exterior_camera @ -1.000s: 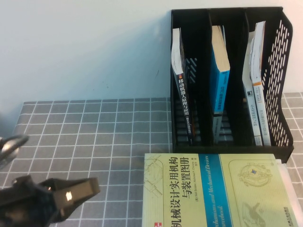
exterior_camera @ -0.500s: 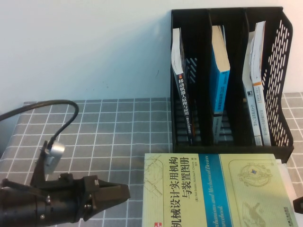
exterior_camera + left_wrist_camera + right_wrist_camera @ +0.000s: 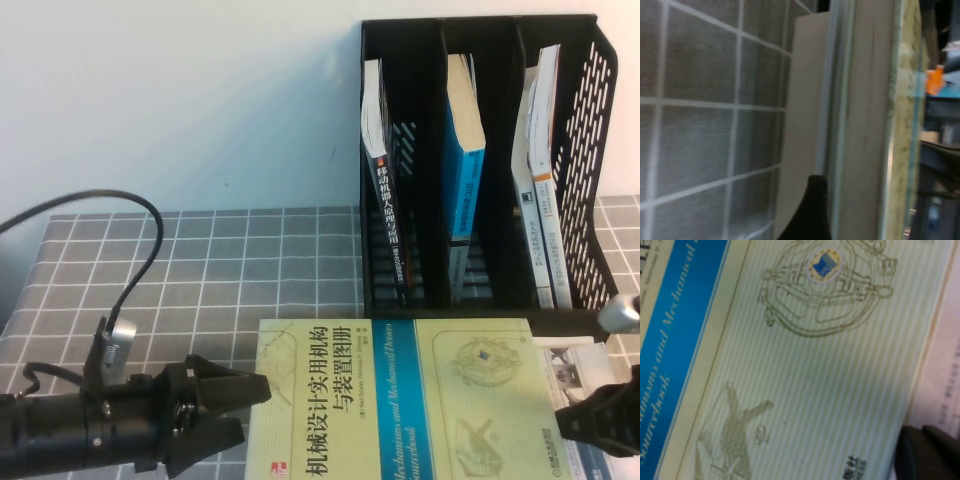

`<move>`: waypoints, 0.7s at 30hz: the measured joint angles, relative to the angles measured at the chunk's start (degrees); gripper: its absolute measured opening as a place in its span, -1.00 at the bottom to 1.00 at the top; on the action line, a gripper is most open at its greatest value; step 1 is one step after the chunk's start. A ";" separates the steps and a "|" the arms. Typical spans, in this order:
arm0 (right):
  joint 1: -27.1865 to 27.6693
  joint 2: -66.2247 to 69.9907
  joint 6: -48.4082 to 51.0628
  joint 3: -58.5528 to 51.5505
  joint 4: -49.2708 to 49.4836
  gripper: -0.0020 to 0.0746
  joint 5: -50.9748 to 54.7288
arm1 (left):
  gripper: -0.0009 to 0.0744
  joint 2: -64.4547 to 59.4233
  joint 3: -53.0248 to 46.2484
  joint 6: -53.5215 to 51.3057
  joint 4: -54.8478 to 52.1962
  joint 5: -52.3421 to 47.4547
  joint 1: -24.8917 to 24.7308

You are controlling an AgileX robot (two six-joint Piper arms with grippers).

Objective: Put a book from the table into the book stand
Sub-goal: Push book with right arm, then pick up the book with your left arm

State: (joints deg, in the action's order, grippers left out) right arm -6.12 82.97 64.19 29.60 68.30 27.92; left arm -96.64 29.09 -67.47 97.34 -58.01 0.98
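The book (image 3: 420, 400), thick, pale yellow-green with a blue band, lies flat on the table (image 3: 200, 270) at the front, before the book stand (image 3: 600, 150). My left gripper (image 3: 255, 405) is open at the book's left edge, its upper finger touching it. In the left wrist view one finger (image 3: 812, 210) lies along the book's page edge (image 3: 865, 125). My right gripper (image 3: 565, 422) sits low at the book's right edge, its fingers together. In the right wrist view the gripper (image 3: 925, 452) shows at the corner of the cover (image 3: 805, 390).
Each of the stand's three compartments holds books: a dark-spined one (image 3: 382, 190), a blue one (image 3: 465, 170), white ones (image 3: 535, 190). A white printed book or sheet (image 3: 575, 370) pokes out from under the big book on the right. A cable (image 3: 150, 240) loops over the left of the table.
The book has slid left, uncovering the white sheet on its right. My left gripper came forward to the book's left edge. My right gripper came into view at the right edge.
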 joint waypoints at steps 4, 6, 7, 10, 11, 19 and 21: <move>-1.27 2.03 1.83 0.08 3.13 -0.95 -0.65 | 0.68 -6.48 1.97 -1.77 0.37 -5.94 1.32; -1.35 2.34 2.48 0.08 3.57 -0.95 -0.65 | 0.67 -9.40 3.06 -2.00 0.74 -6.38 1.45; -1.35 2.49 2.74 0.13 3.98 -0.95 -0.65 | 0.66 -11.03 3.32 -2.00 0.87 -6.52 1.45; -1.35 2.81 3.65 0.13 4.54 -0.95 -0.53 | 0.66 -15.35 3.72 -1.90 0.96 -6.62 1.45; -1.35 2.91 3.93 0.21 4.67 -0.95 -0.43 | 0.65 -16.53 3.72 -1.90 1.32 -7.43 1.45; -1.35 2.91 6.61 0.21 5.79 -0.95 -0.43 | 0.43 -18.33 4.05 -2.00 3.35 -9.71 -1.39; -1.35 2.91 7.20 0.21 5.93 -0.95 -0.43 | 0.31 -18.33 4.19 -2.25 3.79 -10.09 -2.23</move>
State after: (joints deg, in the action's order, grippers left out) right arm -7.47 85.88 71.39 29.82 74.22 27.49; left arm -114.97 33.29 -69.72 101.13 -68.10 -1.26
